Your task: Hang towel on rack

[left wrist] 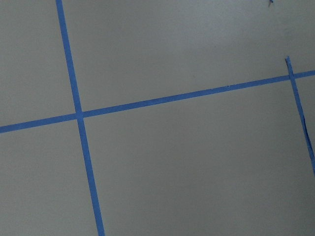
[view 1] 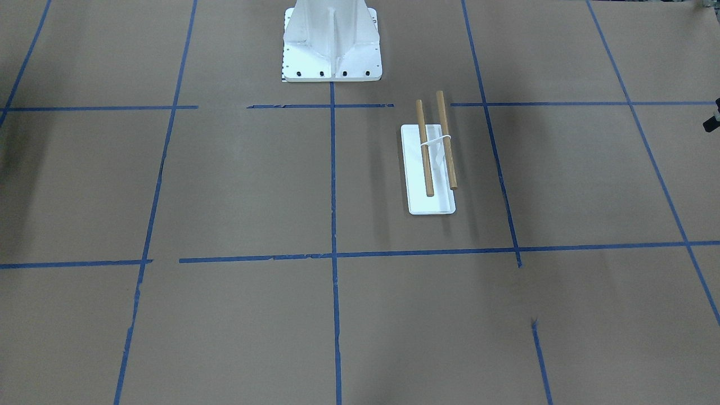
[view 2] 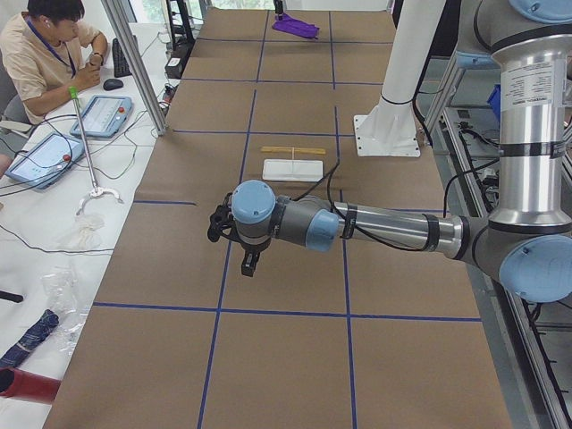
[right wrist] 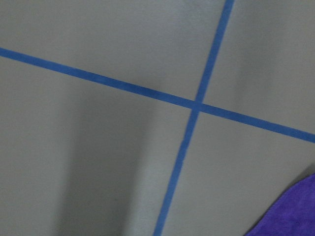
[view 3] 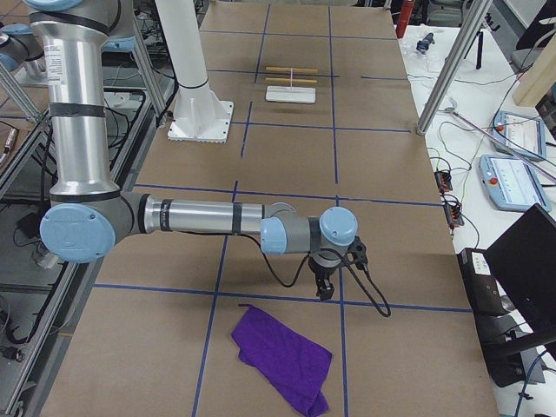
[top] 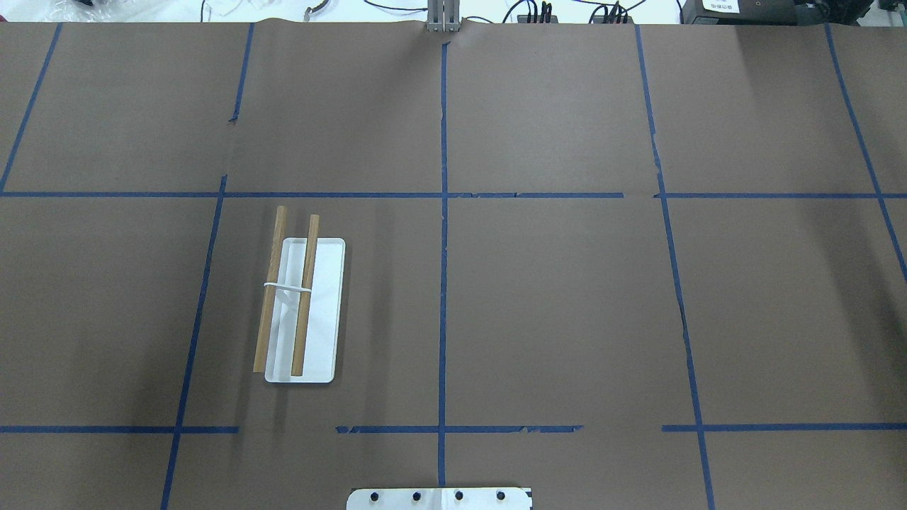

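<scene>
The rack (top: 320, 312) has a flat white base and two parallel wooden dowels, and stands on the table's left half. It also shows in the front view (view 1: 431, 202), the left view (view 2: 292, 170) and the right view (view 3: 291, 94). The purple towel (view 3: 282, 354) lies crumpled at the table's right end; a corner shows in the right wrist view (right wrist: 290, 211), and it is far off in the left view (view 2: 296, 26). My right gripper (view 3: 324, 287) hovers just beside the towel. My left gripper (view 2: 249, 264) hangs over bare table. I cannot tell whether either is open or shut.
The white metal pedestal (view 1: 332, 45) with bolts stands at the robot's side of the table, also in the overhead view (top: 439, 499). Blue tape lines cross the brown table cover. An operator (view 2: 45, 54) sits at a side desk with tablets and cables.
</scene>
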You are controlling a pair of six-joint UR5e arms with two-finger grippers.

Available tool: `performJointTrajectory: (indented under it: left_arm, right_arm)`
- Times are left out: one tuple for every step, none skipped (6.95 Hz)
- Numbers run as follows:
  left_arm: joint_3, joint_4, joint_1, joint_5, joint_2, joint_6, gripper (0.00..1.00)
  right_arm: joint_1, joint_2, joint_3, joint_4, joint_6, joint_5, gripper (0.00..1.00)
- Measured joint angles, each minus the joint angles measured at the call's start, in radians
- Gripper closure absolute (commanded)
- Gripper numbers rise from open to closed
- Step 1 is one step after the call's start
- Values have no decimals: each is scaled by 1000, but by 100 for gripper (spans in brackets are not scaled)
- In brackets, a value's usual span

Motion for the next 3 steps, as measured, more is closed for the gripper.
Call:
performJointTrajectory:
  left_arm:
    - [-3,0,0,0,-3,0,0]
    - [-9,0,0,0,-4,0,0]
    - [-14,-1,0,-1,-5,0,0]
  right_arm:
    - [45,62,-141,2,-101,-3,1]
    - [76,100,-246,3,-157,-14,1]
    - [93,117,-309,4,-179,-29,2]
